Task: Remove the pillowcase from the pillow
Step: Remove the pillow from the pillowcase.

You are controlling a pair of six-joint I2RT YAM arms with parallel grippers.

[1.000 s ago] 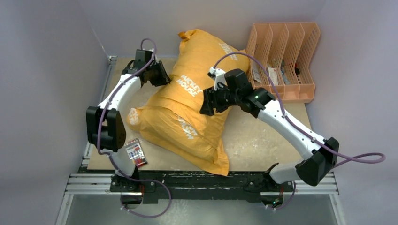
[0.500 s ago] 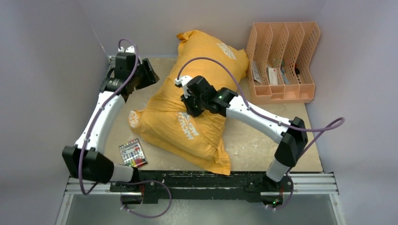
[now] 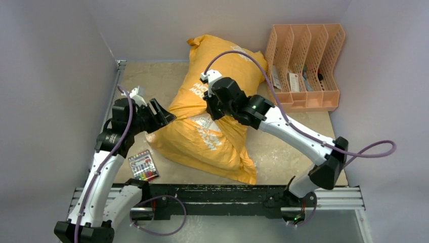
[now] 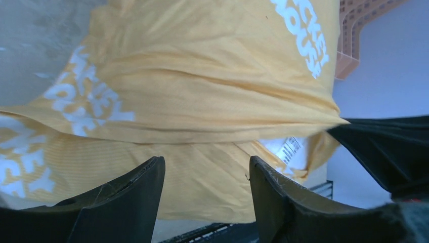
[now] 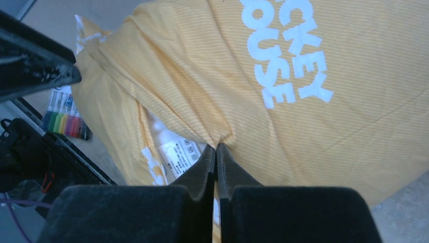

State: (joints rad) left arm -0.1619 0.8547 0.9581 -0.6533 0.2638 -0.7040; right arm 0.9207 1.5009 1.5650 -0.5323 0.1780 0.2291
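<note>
Pillowcase (image 5: 313, 131) bunches at the closed right pincer (image 5: 216, 150), apparently pinched.

The big orange-yellow pillowcase (image 3: 222, 152) with white letters lies puffy and stuffed full across the table (image 3: 283, 147), bunched in the middle.

Quick headcount: one orange pillowcase (image 3: 212, 136) mid-tabletop (image 3: 283, 147), one peach file rack (image 3: 329, 101) at 2 o'clock with four slots, and one pack of markers (image 3: 143, 165) at 8 o'clock. Two robot arms, left arm (image 3: 103, 172) and right arm (image 3: 298, 134), one pincer each: left pincer (image 3: 162, 115), right pincer (image 3: 210, 109). Bits inside the rack are too small to count.
</note>
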